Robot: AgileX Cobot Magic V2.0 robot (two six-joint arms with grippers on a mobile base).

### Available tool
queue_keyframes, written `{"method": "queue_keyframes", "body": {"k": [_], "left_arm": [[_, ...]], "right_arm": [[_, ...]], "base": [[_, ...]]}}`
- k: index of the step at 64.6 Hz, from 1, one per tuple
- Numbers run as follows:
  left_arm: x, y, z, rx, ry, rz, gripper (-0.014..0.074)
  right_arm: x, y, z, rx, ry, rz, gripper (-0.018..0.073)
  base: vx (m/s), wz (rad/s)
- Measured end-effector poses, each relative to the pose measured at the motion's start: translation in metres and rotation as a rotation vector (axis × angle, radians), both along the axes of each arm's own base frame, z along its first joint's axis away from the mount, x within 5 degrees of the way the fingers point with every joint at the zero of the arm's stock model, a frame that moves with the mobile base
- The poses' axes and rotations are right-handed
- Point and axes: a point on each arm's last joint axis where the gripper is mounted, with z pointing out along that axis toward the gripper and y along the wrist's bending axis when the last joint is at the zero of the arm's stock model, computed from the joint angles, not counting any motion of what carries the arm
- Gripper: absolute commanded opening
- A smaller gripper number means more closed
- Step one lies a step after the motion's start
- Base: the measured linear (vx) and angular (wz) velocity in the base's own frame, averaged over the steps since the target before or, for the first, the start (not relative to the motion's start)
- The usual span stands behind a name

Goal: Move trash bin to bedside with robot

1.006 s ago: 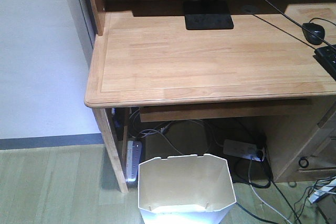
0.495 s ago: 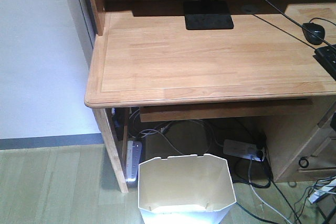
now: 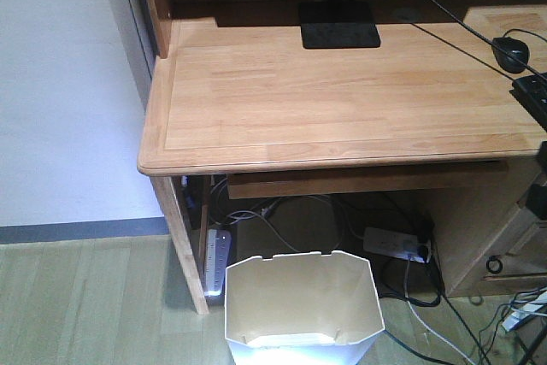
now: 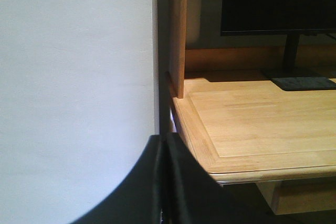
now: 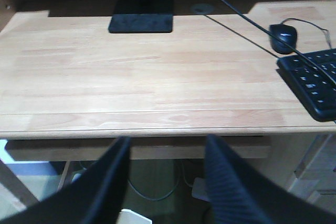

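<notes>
The white trash bin (image 3: 303, 305) stands on the wood floor in front of the light wooden desk (image 3: 342, 91), its cream inside empty. A corner of its rim shows at the bottom of the right wrist view (image 5: 135, 216). My right gripper (image 5: 167, 141) is open and empty, level with the desk's front edge and to the right of the bin. A black part of that arm shows at the right edge of the front view (image 3: 539, 185). My left gripper (image 4: 164, 141) is shut and empty, beside the desk's left corner by the white wall. The bed is out of view.
A monitor stand (image 3: 339, 25), a mouse (image 3: 513, 53) and a keyboard (image 3: 532, 91) lie on the desk. Under it are a power strip (image 3: 395, 244), loose cables and a white box (image 3: 218, 258) toward the drawers. Drawers stand at the right.
A black part of my right arm has come into the right edge of the front view. The bin has not moved.
</notes>
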Motion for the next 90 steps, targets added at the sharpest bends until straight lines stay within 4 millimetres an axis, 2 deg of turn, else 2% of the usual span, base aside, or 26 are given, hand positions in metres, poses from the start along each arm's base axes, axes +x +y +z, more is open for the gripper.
{"method": "queue_keyframes", "body": {"k": [10,26,37,50,60,67,77,90], "left_arm": [[0.000,0.000,0.000,0.000,0.000,0.000,-0.0006],[0.000,0.000,0.000,0.000,0.000,0.000,-0.0006],[0.000,0.000,0.000,0.000,0.000,0.000,-0.0006],[0.000,0.000,0.000,0.000,0.000,0.000,-0.0006],[0.000,0.000,0.000,0.000,0.000,0.000,-0.0006],[0.000,0.000,0.000,0.000,0.000,0.000,-0.0006],[0.000,0.000,0.000,0.000,0.000,0.000,-0.0006],[0.000,0.000,0.000,0.000,0.000,0.000,-0.0006]], "right_arm": [[-0.002,0.007,-0.003,-0.037,0.029,0.072,0.0603],[0.007,0.010,-0.010,-0.001,0.097,0.075,0.0593],[0.031,0.010,-0.020,0.032,0.228,0.062,0.0590],[0.075,0.009,-0.028,0.042,0.390,0.059,0.0590],[0.112,0.006,-0.049,0.041,0.533,0.054,0.0590],[0.133,-0.006,-0.070,0.058,0.635,0.016,0.0590],[0.155,-0.024,-0.106,0.078,0.757,-0.005,0.0590],[0.178,-0.024,-0.157,0.072,0.858,0.079,0.0590]], "base": [[0.00,0.00],[0.00,0.00],[0.00,0.00],[0.00,0.00],[0.00,0.00],[0.00,0.00],[0.00,0.00],[0.00,0.00]]}}
